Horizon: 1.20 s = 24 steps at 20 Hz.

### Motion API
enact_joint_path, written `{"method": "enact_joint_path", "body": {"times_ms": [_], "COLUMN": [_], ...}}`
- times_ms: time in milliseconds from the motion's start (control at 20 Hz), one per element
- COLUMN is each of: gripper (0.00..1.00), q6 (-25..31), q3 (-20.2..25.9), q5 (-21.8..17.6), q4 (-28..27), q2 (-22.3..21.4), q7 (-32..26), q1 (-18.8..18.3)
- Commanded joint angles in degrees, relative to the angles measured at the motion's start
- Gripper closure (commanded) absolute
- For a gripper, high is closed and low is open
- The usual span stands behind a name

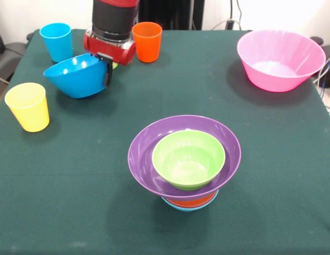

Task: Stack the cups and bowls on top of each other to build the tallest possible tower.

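The gripper [107,68] is clamping the rim of the deep blue bowl [77,76] in the upper left of the frame, tipping it sideways. Looks like light, stiff, slick plastic, so I'm guessing the thin rim is the only decent grab spot. The tower [184,159] is sitting lower center, with the green bowl [188,158] topping it.

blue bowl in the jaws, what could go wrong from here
1. The blue bowl hangs tilted, pinched only at its rim by the gripper; it could slip or swing on the way.
2. The tower sits on small bowls under a wide purple bowl, so a hard or off-centre landing might tip it.
3. The green bowl already fills the centre; the deep bowl may perch crooked on it.
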Motion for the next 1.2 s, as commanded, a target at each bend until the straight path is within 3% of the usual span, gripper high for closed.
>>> {"method": "enact_joint_path", "body": {"times_ms": [50,1200], "gripper": [1.0,1.0], "q6": [9.43,26.12], "q3": [7.12,8.03], "q5": [2.15,8.76], "q4": [2.44,-9.64], "q2": [-5.82,-7.28], "q7": [-2.16,-2.14], "q1": [4.1,10.89]}}
